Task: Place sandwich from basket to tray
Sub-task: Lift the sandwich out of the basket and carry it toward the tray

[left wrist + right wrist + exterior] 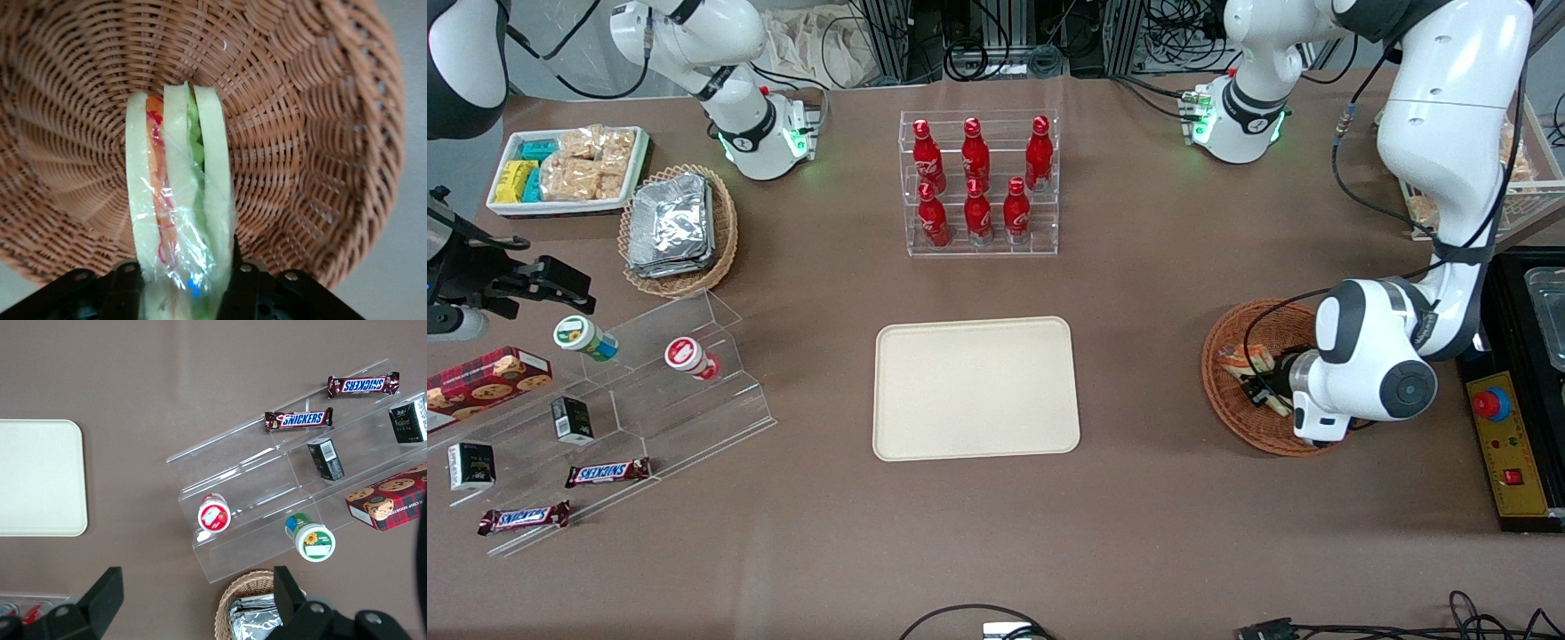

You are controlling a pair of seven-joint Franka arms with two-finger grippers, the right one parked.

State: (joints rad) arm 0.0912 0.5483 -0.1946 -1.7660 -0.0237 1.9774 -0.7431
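The sandwich (177,200) is a plastic-wrapped white-bread wedge with orange-red and green filling. It stands on edge in the reddish-brown wicker basket (300,133). My left gripper (181,273) is down in the basket, its black fingers (128,280) pressed against both bread sides, shut on the sandwich. In the front view the basket (1214,391) sits toward the working arm's end. There the gripper (1267,387) is inside it, and part of the sandwich (1245,360) shows beside the wrist. The cream tray (975,388) lies flat at the table's middle, with nothing on it.
A clear rack of red bottles (978,182) stands farther from the front camera than the tray. A stepped acrylic shelf with snacks (649,382), a lighter basket of foil packets (676,222) and a white snack bin (569,169) lie toward the parked arm's end. A control box (1507,444) sits beside the basket.
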